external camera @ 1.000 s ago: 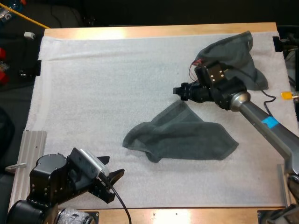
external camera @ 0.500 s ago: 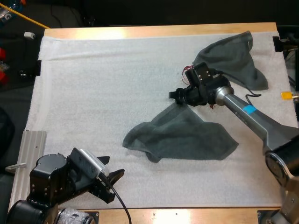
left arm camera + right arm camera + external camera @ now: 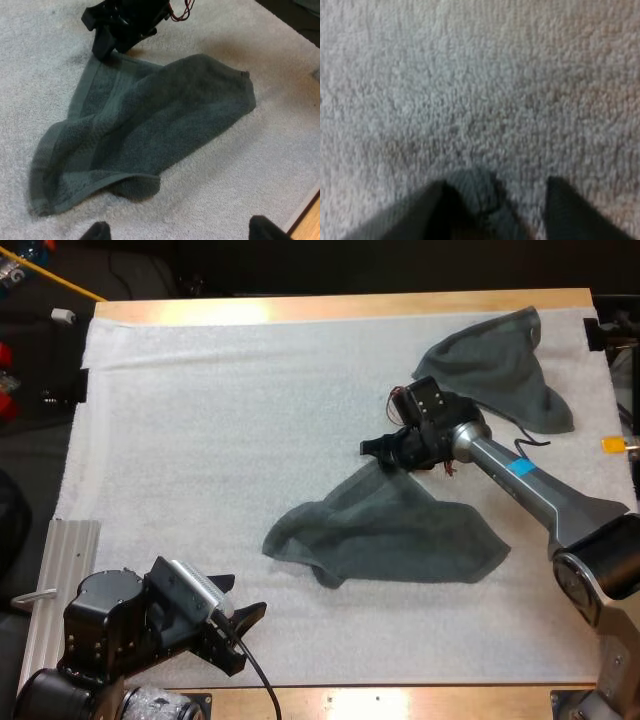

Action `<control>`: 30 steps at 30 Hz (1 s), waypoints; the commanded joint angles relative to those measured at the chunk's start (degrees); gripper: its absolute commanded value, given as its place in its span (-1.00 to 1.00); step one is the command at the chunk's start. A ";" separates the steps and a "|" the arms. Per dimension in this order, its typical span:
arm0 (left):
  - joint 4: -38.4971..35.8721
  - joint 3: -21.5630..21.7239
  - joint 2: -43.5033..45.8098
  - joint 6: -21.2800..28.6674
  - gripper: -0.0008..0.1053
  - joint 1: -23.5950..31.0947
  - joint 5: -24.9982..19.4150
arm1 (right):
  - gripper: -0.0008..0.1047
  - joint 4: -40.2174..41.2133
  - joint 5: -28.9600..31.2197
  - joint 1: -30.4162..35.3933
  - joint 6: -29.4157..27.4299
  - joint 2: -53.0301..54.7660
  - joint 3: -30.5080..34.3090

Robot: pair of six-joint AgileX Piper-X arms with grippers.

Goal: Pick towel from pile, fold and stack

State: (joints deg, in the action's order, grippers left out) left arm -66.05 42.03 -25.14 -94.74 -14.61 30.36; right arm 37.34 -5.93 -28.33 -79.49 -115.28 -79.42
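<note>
At mat [image 3: 200, 440] centre: towel [image 3: 385, 530] long axis left-right, far corner inside spread right gripper [image 3: 374, 450]; left gripper [image 3: 243, 597] spread wide.

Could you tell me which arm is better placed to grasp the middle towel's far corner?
Right: the right gripper is open at that corner of the towel; the left gripper sits open, apart from it.

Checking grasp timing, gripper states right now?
Left gripper: open, holding nothing.
Right gripper: open, at the crumpled towel's far corner, not clamped.

Right gripper [image 3: 372, 447] shifted away from far towel [image 3: 500, 365] — now at crumpled towel's [image 3: 385, 530] far corner
</note>
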 commanded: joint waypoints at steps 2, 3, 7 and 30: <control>0.40 -0.18 -0.23 -0.52 0.06 -0.36 0.26 | -0.46 0.71 -2.23 0.07 -0.64 -0.37 -0.42; 0.40 -0.18 -0.23 -0.52 0.06 -0.36 0.26 | -0.52 0.71 -2.71 0.07 -0.81 -0.37 -0.42; 0.40 -0.18 -0.23 -0.52 0.06 -0.36 0.26 | -0.82 0.71 -5.99 -0.04 -1.94 -0.37 -0.42; 0.40 -0.18 -0.23 0.33 0.06 -0.36 0.26 | -0.99 1.79 17.00 5.13 -10.43 9.35 -2.03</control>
State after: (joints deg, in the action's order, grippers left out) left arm -66.05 42.03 -25.14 -94.37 -14.61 30.36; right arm 38.93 10.23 -23.53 -89.17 -106.58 -81.05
